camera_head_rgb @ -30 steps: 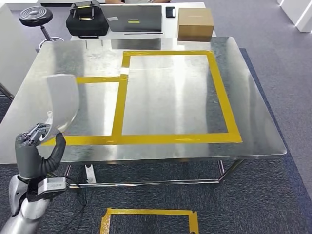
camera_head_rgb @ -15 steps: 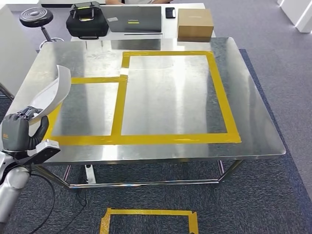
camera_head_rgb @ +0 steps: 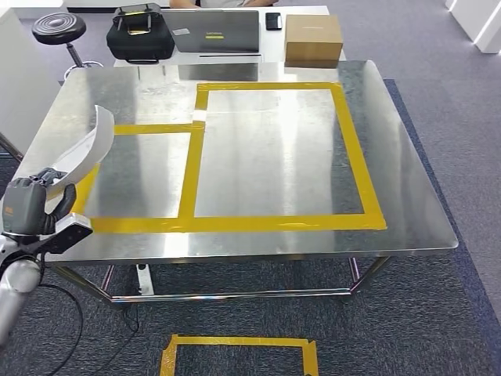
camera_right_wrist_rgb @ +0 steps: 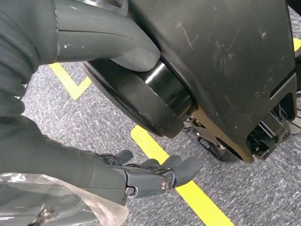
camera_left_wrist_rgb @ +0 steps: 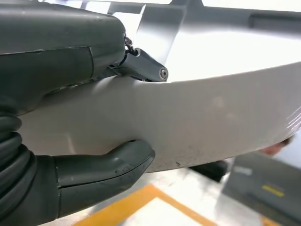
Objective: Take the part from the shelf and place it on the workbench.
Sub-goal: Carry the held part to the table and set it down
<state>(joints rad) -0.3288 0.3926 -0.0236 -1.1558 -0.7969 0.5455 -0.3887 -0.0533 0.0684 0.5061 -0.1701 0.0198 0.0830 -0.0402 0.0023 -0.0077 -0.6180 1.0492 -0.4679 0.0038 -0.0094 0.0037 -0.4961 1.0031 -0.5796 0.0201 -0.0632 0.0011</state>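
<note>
A curved white part [camera_head_rgb: 88,149] hangs tilted over the left end of the steel workbench [camera_head_rgb: 266,157], above the corner of the smaller yellow-taped rectangle [camera_head_rgb: 142,174]. My left hand [camera_head_rgb: 30,207] grips its lower end, just off the bench's left front edge. In the left wrist view the thumb [camera_left_wrist_rgb: 106,169] presses under the part [camera_left_wrist_rgb: 213,117] and dark fingers [camera_left_wrist_rgb: 145,68] lie over its top side. My right hand [camera_right_wrist_rgb: 142,174] hangs above grey carpet, fingers stretched out and holding nothing.
Behind the bench a white table carries a black bag [camera_head_rgb: 140,33], a laptop [camera_head_rgb: 213,30], a phone [camera_head_rgb: 273,19] and a cardboard box [camera_head_rgb: 314,37]. A black stool [camera_head_rgb: 57,27] stands far left. A yellow tape outline [camera_head_rgb: 239,352] marks the floor in front.
My left hand has lifted and swung left with the part, which now lies flatter and further left over the bench. Little has changed in the last half second.
</note>
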